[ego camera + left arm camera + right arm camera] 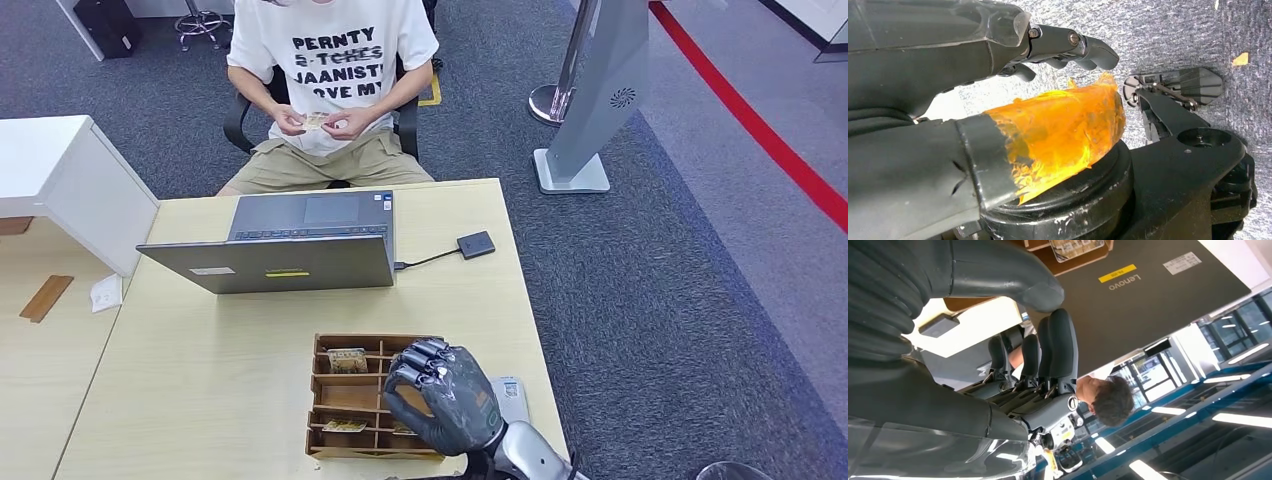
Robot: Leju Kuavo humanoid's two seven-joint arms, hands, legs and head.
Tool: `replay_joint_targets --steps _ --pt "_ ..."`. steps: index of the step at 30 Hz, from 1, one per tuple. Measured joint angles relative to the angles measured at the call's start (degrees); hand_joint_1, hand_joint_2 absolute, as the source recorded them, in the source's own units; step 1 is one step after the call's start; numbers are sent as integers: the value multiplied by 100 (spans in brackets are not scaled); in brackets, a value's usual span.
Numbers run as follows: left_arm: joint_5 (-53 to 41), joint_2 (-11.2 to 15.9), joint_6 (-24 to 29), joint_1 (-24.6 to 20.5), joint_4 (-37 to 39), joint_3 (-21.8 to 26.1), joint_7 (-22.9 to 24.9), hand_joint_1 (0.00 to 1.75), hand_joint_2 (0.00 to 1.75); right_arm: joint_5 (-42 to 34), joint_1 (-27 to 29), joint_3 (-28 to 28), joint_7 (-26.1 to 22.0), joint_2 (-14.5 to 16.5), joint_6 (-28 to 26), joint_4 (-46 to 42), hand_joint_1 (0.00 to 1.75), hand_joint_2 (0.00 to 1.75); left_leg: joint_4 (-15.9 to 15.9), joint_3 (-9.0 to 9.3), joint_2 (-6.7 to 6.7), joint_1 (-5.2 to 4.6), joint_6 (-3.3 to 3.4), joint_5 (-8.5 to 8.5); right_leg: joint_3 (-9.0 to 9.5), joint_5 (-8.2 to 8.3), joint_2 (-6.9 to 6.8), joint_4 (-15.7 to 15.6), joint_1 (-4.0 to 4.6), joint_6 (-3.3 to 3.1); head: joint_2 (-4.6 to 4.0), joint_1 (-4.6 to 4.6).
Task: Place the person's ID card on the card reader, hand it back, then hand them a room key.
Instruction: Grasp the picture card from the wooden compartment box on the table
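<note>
ID card [316,121] in the person's hands [347,124], held at lap height in front of the white printed T-shirt; person [325,90] seated on a dark chair just beyond the far edge of the table [200,380].

Card reader [476,244]: small dark square pad lying flat near the far right corner of the table, thin cable running from it to the right side of the laptop [290,245]. Nothing on the reader. Laptop open, lid back toward the robot, screen facing the person, set along the far edge.

Wooden tray [340,396] with compartments at the near edge of the table, right of centre. One card [347,360] in a far-left compartment, another [343,426] in a near-left compartment; print on the far one reads "HOTEL". A pale card-like item [511,392] lies on the table just beside the tray's right side, partly hidden by the hand.

Right hand [443,396] hovers over the right part of the tray, fingers curled inward, nothing seen in them; in the right wrist view [1038,360] fingers bent together with nothing between them and the thumb.

Left hand [998,75] hangs over grey carpet, fingers bent but apart from the thumb, which is wrapped in orange tape [1063,130]; holds nothing.

White counter [60,180] to the left of the table; grey stand [590,100] on the carpet to the right.
</note>
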Motion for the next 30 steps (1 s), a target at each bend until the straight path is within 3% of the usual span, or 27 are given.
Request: replay_joint_targets --steps 30 --pt "-95 18 -3 -3 0 -9 39 0 0 438 -374 100 484 3 33 493 63 175 0 1 1 0 0 0 1 1 0 0 -1 0 0 -1"
